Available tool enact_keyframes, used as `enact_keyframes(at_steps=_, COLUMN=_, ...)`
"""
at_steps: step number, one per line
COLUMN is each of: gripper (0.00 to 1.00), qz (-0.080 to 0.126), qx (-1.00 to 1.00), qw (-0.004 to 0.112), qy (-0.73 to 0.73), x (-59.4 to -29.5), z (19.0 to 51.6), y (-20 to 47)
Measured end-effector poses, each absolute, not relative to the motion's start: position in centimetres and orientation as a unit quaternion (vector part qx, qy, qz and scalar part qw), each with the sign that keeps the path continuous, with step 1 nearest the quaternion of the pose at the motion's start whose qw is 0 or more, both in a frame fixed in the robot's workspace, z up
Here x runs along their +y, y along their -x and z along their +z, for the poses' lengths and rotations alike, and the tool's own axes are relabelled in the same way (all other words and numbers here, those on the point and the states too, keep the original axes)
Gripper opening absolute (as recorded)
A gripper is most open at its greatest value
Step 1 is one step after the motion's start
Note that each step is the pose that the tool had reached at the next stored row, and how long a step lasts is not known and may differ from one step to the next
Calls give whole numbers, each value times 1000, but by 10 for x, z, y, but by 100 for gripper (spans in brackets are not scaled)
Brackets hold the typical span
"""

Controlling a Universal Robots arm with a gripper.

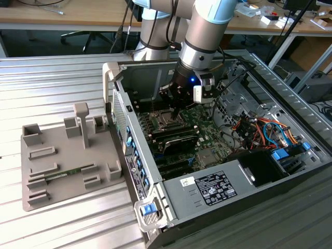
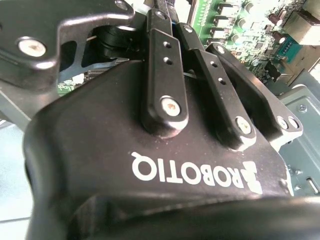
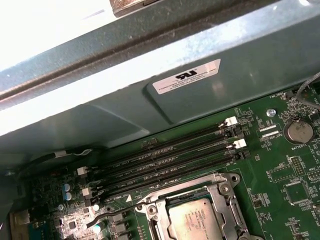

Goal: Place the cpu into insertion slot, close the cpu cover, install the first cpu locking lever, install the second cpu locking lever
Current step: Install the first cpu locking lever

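A ribbed metal table (image 1: 62, 72) carries an open computer case (image 1: 207, 155) at the centre and right of the exterior view, with a grey moulded fixture tray (image 1: 62, 161) at its lower left. The arm reaches down into the case, the gripper (image 1: 179, 110) hanging just above the green circuit board (image 1: 205, 137); it is clenched shut. In the first wrist view, the cpu (image 3: 195, 220) lies in the insertion slot (image 3: 160, 227), framed by the cpu cover (image 3: 225, 197), beside long memory slots (image 3: 170, 160).
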State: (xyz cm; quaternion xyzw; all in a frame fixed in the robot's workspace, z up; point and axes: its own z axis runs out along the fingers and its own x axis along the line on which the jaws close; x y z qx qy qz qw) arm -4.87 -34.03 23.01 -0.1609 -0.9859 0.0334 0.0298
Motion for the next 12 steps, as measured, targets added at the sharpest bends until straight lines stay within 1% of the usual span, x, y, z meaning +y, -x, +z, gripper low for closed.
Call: enact_keyframes(at_steps=12, gripper=10, qz=34, qx=-987, qw=30, qy=157, x=-340, z=230, y=49)
